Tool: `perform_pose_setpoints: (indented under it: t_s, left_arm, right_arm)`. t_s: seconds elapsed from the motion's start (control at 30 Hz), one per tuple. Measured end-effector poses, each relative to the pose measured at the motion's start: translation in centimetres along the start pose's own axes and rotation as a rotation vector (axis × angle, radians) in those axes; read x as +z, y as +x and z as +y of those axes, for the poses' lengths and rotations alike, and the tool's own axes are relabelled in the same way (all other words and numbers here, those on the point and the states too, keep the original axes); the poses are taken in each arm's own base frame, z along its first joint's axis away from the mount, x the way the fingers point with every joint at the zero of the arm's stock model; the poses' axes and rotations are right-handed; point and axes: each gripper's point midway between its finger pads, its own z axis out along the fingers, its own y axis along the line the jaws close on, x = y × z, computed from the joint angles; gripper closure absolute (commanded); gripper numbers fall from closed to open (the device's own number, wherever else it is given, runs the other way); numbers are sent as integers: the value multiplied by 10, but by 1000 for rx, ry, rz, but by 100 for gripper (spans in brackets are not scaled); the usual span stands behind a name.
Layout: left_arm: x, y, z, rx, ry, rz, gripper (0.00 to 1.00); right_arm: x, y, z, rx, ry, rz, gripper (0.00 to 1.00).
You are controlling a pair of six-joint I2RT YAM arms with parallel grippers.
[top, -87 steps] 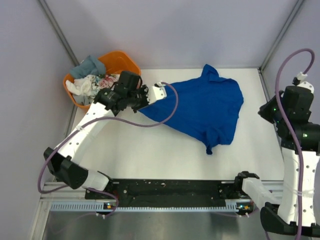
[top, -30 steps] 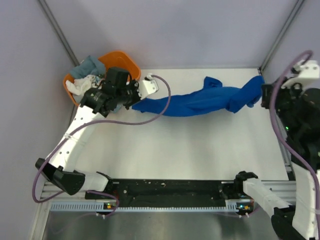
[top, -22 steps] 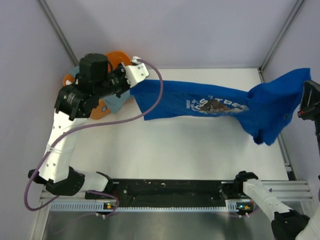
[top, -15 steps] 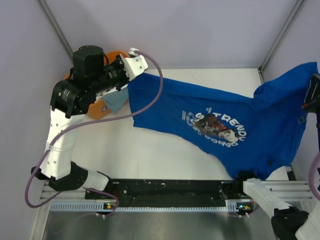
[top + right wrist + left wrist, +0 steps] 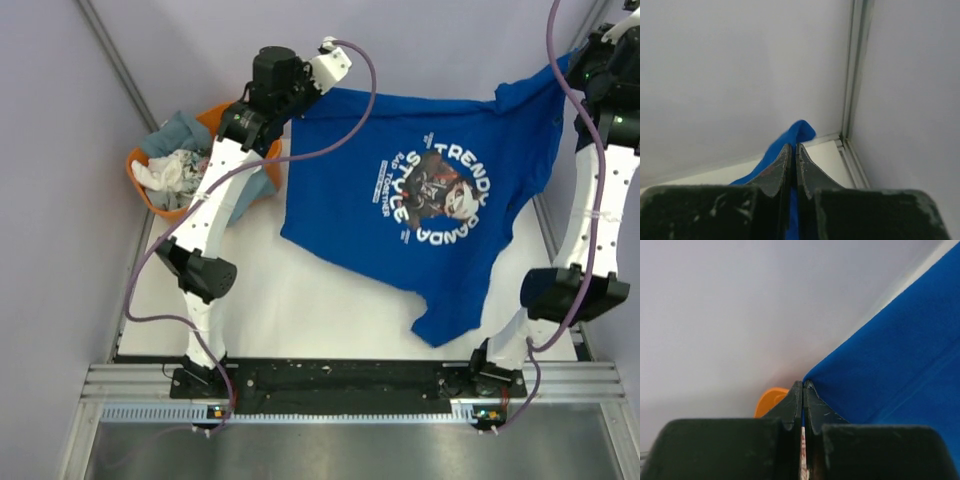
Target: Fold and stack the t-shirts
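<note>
The royal blue t-shirt (image 5: 420, 200) hangs spread in the air between both arms, its white lettering and dark graphic facing the top camera, its lower hem drooping toward the table's near right. My left gripper (image 5: 312, 98) is raised high at the back left, shut on the shirt's top left edge; the left wrist view shows blue cloth (image 5: 900, 370) pinched between the closed fingers (image 5: 792, 402). My right gripper (image 5: 570, 75) is raised at the back right, shut on the shirt's top right edge (image 5: 790, 140). Grey-blue, white and floral shirts (image 5: 180, 165) lie bunched in the tub.
The orange plastic tub (image 5: 235, 120) stands at the back left, partly behind the left arm. Grey walls close the sides and back. The white table (image 5: 330, 310) lies below the hanging shirt, with the black rail (image 5: 340, 380) at its near edge.
Both grippers have lifted the blue shirt off the table, pulled it apart and raised it high toward the back, so it now hangs spread with the print showing.
</note>
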Motion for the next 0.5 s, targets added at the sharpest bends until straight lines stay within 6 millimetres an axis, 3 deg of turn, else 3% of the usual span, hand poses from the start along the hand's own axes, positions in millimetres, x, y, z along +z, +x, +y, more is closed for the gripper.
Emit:
perform_pose_setpoints:
  t_s: [0.1,0.2,0.27,0.3,0.33,0.43,0.5]
  left_arm:
    - [28,-3,14,-15,-98,-21,100]
    - [40,-14,34,-14,-201,-65,100]
    - [38,-27,51,-7,-274,-113,100]
    - [31,-41,65,-4,-325,-161,100]
    - [27,-49,71,-3,-349,-188,100]
    - [18,-64,80,1,-370,-240,100]
    - [17,-66,78,7,-353,-250,100]
  right_arm:
    - [37,-3,0,70,-35,-11,100]
    - [36,-40,5,111,-76,-99,100]
    - [19,-76,2,129,-96,-196,100]
    - [-3,-108,-4,127,-99,-285,100]
    - [-17,-124,-8,117,-98,-329,100]
    - [-57,-150,-4,63,-124,-409,100]
    - [-85,-150,8,2,-172,-418,100]
